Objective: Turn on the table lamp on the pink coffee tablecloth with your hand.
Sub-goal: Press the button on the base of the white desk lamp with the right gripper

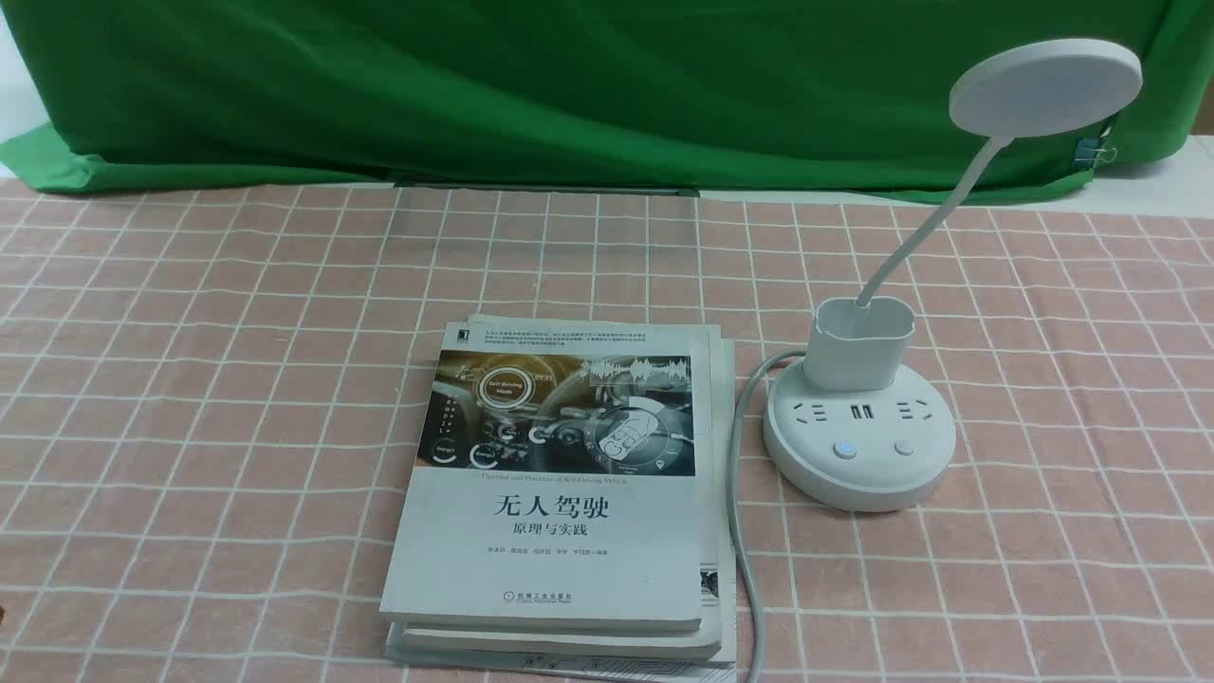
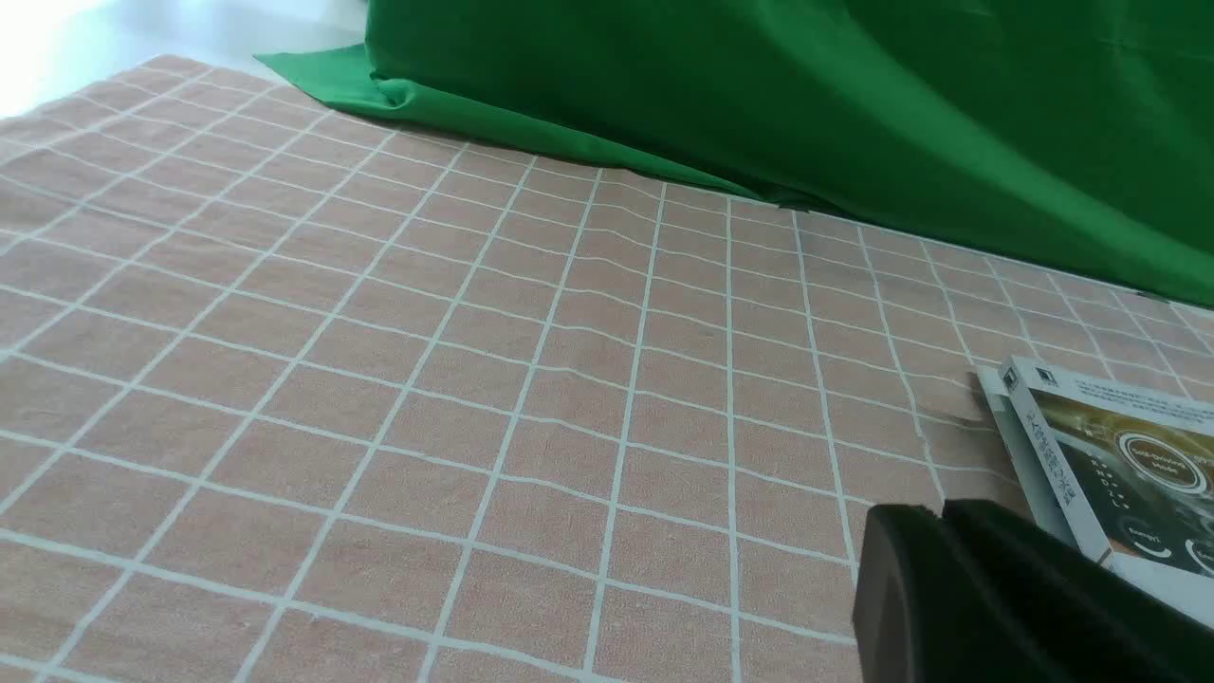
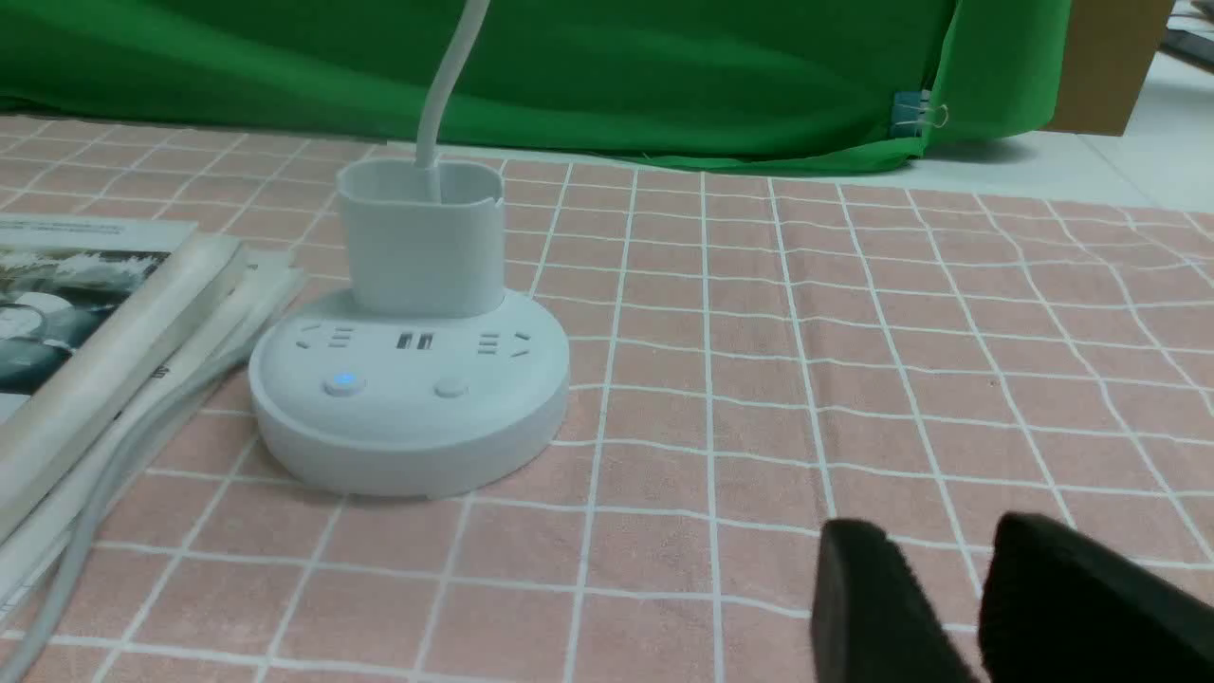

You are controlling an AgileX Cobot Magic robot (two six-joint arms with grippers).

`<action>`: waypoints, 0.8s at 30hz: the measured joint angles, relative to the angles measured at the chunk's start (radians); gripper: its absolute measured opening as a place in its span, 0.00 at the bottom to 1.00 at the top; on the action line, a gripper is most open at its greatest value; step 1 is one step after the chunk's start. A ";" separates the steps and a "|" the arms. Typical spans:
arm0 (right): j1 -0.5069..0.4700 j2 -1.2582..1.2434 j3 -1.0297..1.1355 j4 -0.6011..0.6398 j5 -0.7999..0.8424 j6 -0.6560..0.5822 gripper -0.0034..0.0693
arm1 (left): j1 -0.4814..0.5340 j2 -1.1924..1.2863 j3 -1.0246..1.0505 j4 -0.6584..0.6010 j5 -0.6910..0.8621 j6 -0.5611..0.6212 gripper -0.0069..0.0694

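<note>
The lamp point(image 1: 858, 365) stands upright on the pink checked tablecloth point(image 1: 190, 379), just right of a stack of books point(image 1: 560, 493). Its neck leans up and to the right, and its 2 buttons face us, the left one glowing blue. The top cover reads "无人驾驶 原理与实践". The right pincer point(image 3: 934, 545) is a bit open and holds nothing, with the lamp base ahead of it, not touching. The left pincer point(image 2: 939, 517) looks closed and empty, over by the books.

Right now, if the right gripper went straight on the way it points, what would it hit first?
Likely the green backdrop: the right gripper points past the table lamp, over bare pink coffee tablecloth; if tilted down, the cloth comes first.
</note>
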 joint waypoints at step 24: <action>0.000 0.000 0.000 0.000 -0.033 0.067 0.38 | 0.000 0.000 0.000 0.000 0.000 0.000 0.12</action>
